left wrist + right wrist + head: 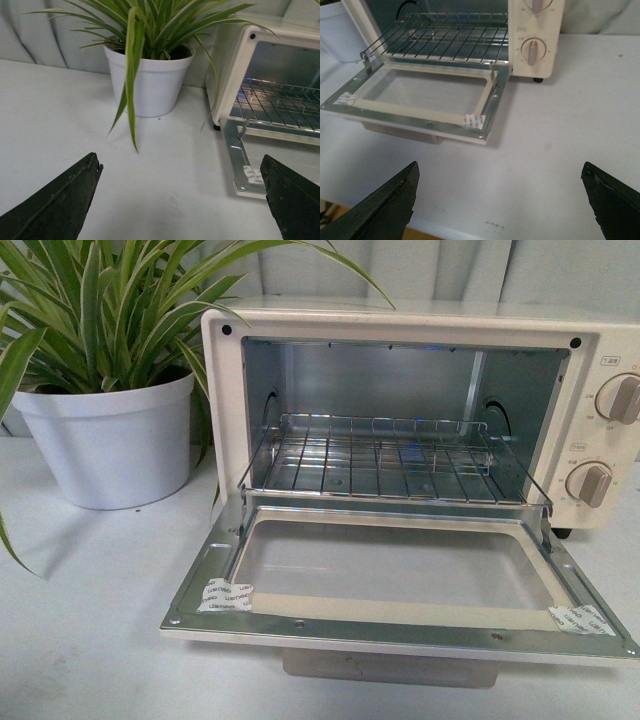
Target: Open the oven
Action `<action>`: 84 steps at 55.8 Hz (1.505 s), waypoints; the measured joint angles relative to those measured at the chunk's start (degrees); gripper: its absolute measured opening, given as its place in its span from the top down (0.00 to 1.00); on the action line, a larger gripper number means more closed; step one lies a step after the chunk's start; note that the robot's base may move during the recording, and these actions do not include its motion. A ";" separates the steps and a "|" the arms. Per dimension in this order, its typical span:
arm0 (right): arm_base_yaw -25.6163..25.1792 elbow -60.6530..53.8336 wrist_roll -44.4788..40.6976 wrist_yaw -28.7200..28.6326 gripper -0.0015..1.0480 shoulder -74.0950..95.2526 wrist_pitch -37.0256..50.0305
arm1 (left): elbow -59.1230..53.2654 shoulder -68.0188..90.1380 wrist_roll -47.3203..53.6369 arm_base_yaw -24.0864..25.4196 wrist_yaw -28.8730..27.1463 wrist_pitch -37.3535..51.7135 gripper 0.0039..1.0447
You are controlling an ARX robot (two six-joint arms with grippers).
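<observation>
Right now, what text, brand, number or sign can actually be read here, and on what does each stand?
None can be read with certainty.
Stickers on the open oven door: printed, too blurred.
Small label above the upper knob: too small.
Markings around the lower knob: too small.
No brand name shows.

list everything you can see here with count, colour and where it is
oven: one, cream-white, on the table to the right of the plant, door dropped fully open
oven door: one, glass window in a metal frame, lying flat toward the camera
wire rack: one, silver, inside the oven cavity
knobs: two, beige, stacked on the oven's right panel
stickers: two, white, on the door frame's front corners
potted plant: one, green striped leaves in a white pot, left of the oven
table: one, white, under everything
left end effector: one, black fingers, open, empty
right end effector: one, black fingers, open, empty
</observation>
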 joint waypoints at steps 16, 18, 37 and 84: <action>10.62 -8.52 2.54 24.81 0.32 -8.37 17.35 | -1.70 -5.33 3.91 7.32 11.72 -2.89 0.30; 11.63 -9.01 2.82 26.91 0.40 -9.44 18.58 | -2.12 -6.88 4.33 10.51 14.73 -3.96 0.38; 12.00 -12.72 3.30 28.02 0.99 -12.02 19.45 | -4.50 -13.42 5.33 26.36 30.12 -7.67 0.96; 12.02 -16.15 3.30 28.02 0.59 -15.15 19.93 | -6.62 -16.90 5.46 37.62 40.87 -8.63 0.57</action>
